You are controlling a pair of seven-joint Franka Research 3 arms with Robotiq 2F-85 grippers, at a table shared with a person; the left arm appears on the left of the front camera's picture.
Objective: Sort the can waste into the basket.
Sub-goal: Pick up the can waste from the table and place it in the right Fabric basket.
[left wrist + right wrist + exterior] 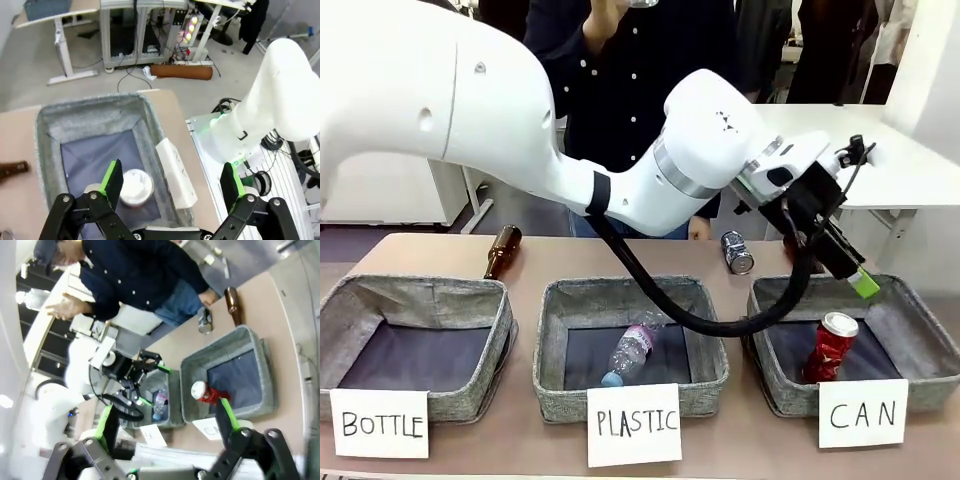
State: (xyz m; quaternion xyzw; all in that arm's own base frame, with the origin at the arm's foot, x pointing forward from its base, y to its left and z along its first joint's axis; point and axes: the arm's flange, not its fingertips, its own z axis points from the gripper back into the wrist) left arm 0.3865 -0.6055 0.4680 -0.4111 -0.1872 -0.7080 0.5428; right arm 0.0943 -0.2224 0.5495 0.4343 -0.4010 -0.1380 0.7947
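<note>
The red can with a silver top stands upright in the grey basket carded "CAN". My left gripper hangs open just above that basket, apart from the can. In the left wrist view the left gripper is open and empty over the basket, with the can's top below its left finger. The silver-grey can lies on the table behind the basket. My right gripper is open and empty, high above the table, looking down on the red can and the basket.
A brown bottle lies behind the BOTTLE basket. A clear plastic bottle rests in the PLASTIC basket. A second brown bottle lies beside the silver-grey can. A person stands at the far side.
</note>
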